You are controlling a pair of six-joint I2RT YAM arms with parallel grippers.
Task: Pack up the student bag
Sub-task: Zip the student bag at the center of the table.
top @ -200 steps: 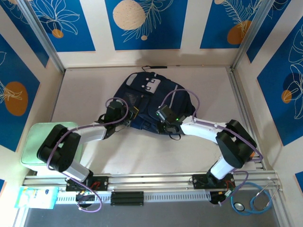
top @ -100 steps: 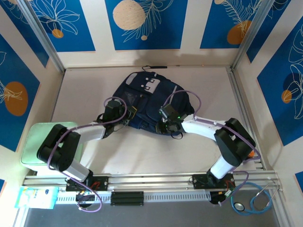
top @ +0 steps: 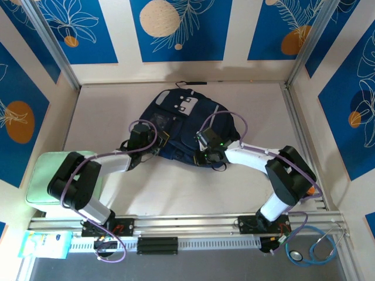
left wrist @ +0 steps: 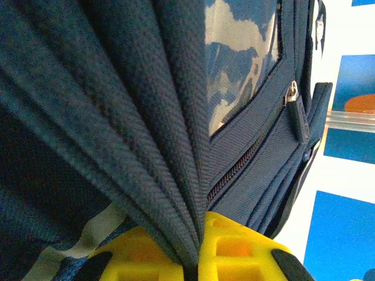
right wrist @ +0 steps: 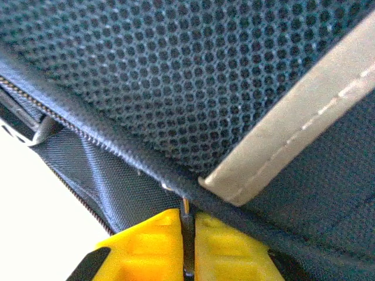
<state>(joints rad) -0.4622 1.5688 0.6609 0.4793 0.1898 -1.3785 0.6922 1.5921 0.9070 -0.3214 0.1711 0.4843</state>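
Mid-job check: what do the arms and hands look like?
The left arm and right arm have white links, bulky black joints and purple cables looping alongside. The left hand and right hand have yellow, blocky fingers with black trim.

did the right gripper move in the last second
Yes, slightly: the right gripper has hardly changed place but closed a little more on the student bag, now pinched shut on its edge.

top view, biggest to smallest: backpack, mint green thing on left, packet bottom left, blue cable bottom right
1. student bag
2. mint green object, partly under the left arm
3. packet and blue cable: they look about alike, so not ranked
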